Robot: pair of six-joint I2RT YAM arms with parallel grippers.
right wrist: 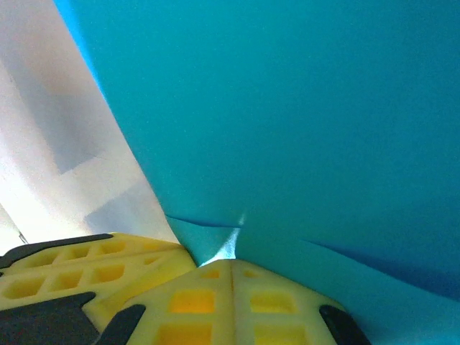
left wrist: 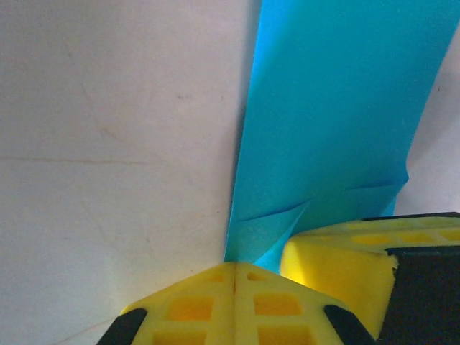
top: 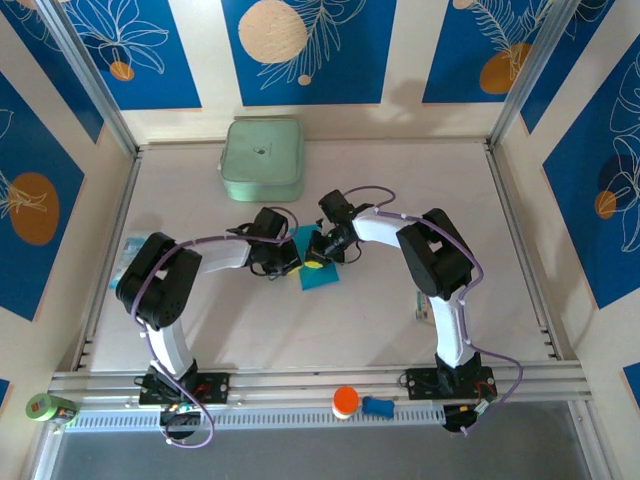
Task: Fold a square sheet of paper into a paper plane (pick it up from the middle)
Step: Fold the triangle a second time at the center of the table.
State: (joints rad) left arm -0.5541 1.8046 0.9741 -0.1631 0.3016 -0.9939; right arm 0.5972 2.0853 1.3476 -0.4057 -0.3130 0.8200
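Sheet of paper (top: 322, 274): cyan-blue, at the middle of the surface (top: 400, 190), between the two wrists; short creases run out from its pinched edge.
Left fingers (left wrist: 215, 287): we see the yellow pads pressed together, gripping the sheet's edge.
Right fingers (right wrist: 248, 287): also closed, gripping that edge just beside the left pair.
Left arm (top: 165, 280): elbow out to the left, forearm reaching inward to the sheet.
Right arm (top: 435, 255): elbow out to the right, wrist turned toward the left one.
Hidden: from above, the wrists cover much of the sheet, so we cannot tell how it is folded; small packets (top: 128, 248) sit partly behind the left arm.
Writing: a mark on the pale green box (top: 262, 160) is too small for us to read.
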